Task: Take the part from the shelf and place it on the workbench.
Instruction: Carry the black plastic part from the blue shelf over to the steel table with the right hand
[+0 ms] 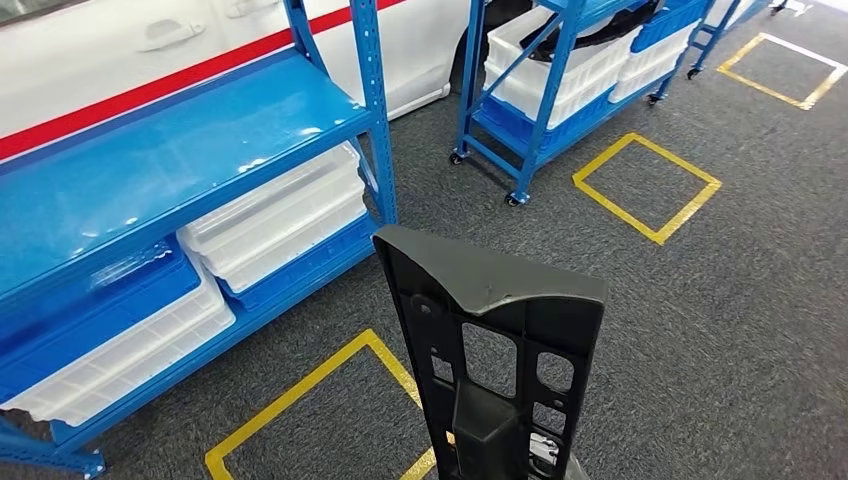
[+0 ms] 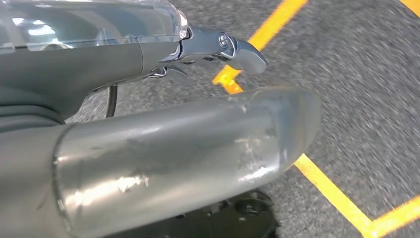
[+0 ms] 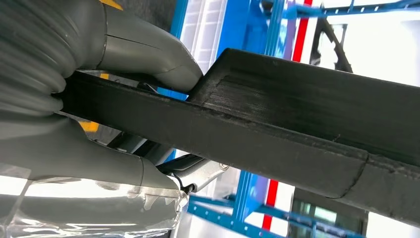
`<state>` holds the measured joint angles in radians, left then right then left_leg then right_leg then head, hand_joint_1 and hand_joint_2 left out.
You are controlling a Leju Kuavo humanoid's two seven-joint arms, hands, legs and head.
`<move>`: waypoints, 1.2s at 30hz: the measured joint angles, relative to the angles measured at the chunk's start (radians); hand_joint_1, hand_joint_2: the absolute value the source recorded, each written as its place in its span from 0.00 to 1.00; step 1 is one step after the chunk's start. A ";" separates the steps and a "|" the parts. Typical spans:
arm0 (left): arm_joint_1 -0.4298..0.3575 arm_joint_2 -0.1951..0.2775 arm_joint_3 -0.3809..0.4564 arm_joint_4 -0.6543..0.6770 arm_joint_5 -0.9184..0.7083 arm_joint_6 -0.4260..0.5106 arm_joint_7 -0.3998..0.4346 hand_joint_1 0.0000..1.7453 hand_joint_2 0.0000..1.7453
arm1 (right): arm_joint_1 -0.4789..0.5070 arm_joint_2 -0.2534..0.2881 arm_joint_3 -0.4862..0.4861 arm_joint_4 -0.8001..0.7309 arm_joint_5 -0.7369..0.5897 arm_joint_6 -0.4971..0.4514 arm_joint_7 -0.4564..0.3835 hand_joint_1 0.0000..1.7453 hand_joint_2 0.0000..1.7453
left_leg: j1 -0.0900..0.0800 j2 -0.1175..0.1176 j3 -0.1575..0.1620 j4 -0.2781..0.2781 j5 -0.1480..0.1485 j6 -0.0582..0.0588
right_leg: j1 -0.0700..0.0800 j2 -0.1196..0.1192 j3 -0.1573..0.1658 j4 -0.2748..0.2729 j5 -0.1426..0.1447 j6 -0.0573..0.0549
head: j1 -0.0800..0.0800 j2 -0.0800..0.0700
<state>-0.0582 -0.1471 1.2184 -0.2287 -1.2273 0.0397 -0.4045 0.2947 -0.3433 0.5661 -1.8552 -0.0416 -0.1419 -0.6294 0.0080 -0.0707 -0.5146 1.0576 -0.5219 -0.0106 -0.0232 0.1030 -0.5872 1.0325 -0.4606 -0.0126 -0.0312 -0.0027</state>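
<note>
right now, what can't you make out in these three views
- Head view: the lower end of the black part is cut off by the bottom edge.
- Right wrist view: the right hand grips the part, which hides its fingers and runs past the frame edge.
- Left wrist view: the left hand is close and glary; the floor is blurred; open or shut is unclear.

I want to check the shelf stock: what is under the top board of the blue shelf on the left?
Under the blue shelf's top board, white bins sit stacked on the lower level, with a blue bin above another white one. What the bins contain cannot be seen; the board covers them.
</note>
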 joint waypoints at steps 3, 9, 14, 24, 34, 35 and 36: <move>0.000 0.000 0.000 0.000 0.000 0.000 0.000 0.00 0.00 | 0.001 0.000 0.000 0.000 0.000 0.000 0.000 1.00 1.00 | 0.000 -0.014 0.012 -0.042 0.006 0.014 | -0.005 0.040 -0.018 -0.002 0.014 0.024 | 0.000 0.000; 0.002 0.000 0.000 0.000 0.000 0.000 0.000 0.00 0.00 | -0.002 0.004 -0.001 0.001 0.000 0.000 0.000 1.00 1.00 | -0.008 0.081 0.011 -0.061 0.025 0.051 | -0.001 -0.092 -0.120 0.210 -0.104 0.036 | 0.000 0.000; -0.003 0.001 0.000 0.000 -0.002 -0.001 0.000 0.00 0.00 | -0.002 0.004 -0.001 0.005 0.000 0.000 0.001 1.00 1.00 | -0.017 0.154 0.015 -0.060 0.018 0.048 | 0.005 -0.146 -0.030 0.090 -0.035 0.026 | 0.000 0.000; -0.005 -0.001 0.000 0.000 -0.003 -0.002 0.000 0.00 0.00 | -0.006 0.004 -0.001 0.005 0.002 0.000 0.001 1.00 1.00 | -0.012 0.085 -0.063 0.154 -0.117 0.000 | 0.011 -0.102 0.018 -0.032 0.001 -0.015 | 0.000 0.000; 0.000 -0.001 0.000 0.000 -0.004 -0.002 0.006 0.00 0.00 | -0.002 0.007 0.000 0.008 0.003 -0.002 0.003 1.00 1.00 | 0.002 0.010 0.000 -0.028 0.008 0.017 | 0.000 0.030 -0.012 -0.001 0.007 0.027 | 0.000 0.000; -0.002 -0.002 0.000 0.000 -0.005 -0.002 0.006 0.00 0.00 | 0.000 0.009 0.000 0.008 0.003 -0.002 0.003 1.00 1.00 | 0.001 0.022 0.000 -0.032 0.012 0.026 | -0.001 0.018 -0.017 0.002 0.005 0.031 | 0.000 0.000; -0.003 -0.002 0.000 0.000 -0.005 -0.003 0.006 0.00 0.00 | 0.001 0.010 0.000 0.009 0.003 -0.002 0.003 1.00 1.00 | 0.001 0.035 0.001 -0.036 0.017 0.034 | 0.001 -0.005 -0.026 0.018 -0.006 0.034 | 0.000 0.000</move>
<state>-0.0608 -0.1494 1.2184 -0.2286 -1.2327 0.0369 -0.3984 0.2955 -0.3334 0.5657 -1.8465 -0.0383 -0.1437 -0.6266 0.0093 -0.0357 -0.5141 1.0213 -0.5046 0.0235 -0.0224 0.0983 -0.6128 1.0503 -0.4670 0.0210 -0.0311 -0.0027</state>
